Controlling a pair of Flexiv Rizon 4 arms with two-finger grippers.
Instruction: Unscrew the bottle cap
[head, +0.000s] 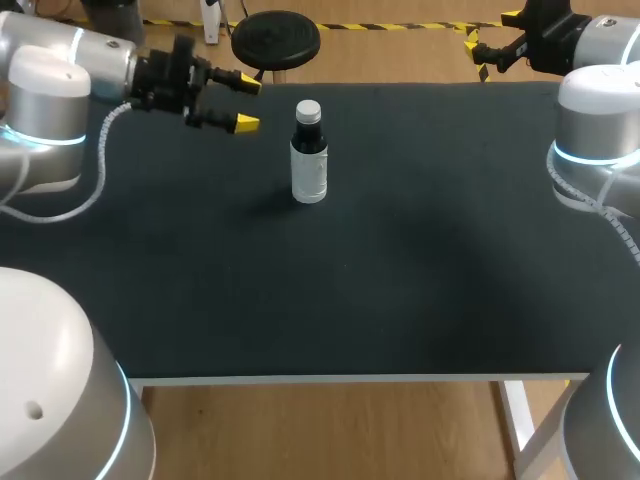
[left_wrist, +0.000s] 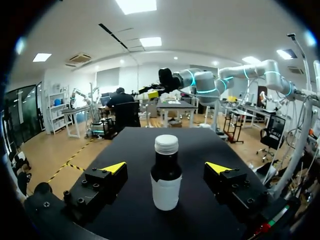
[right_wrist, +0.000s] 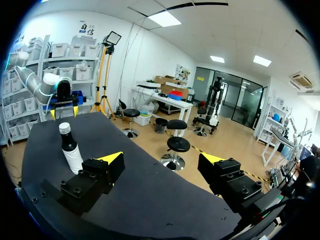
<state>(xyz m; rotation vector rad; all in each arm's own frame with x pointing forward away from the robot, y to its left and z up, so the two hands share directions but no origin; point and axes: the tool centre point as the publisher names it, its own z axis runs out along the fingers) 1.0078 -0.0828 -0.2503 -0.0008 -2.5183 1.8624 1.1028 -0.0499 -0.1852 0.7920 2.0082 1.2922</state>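
On the table (head: 400, 280) stands a white-labelled bottle (head: 309, 160); left hand (head: 247, 104), right hand (right_wrist: 161, 159) gape empty.

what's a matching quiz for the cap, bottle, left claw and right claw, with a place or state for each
1 cap
2 bottle
3 left claw
4 right claw

A upright on the table
B open, by the far right corner
C open, near the bottle, not touching
D on the bottle's top

Pairs: 1-D, 2-A, 3-C, 4-B
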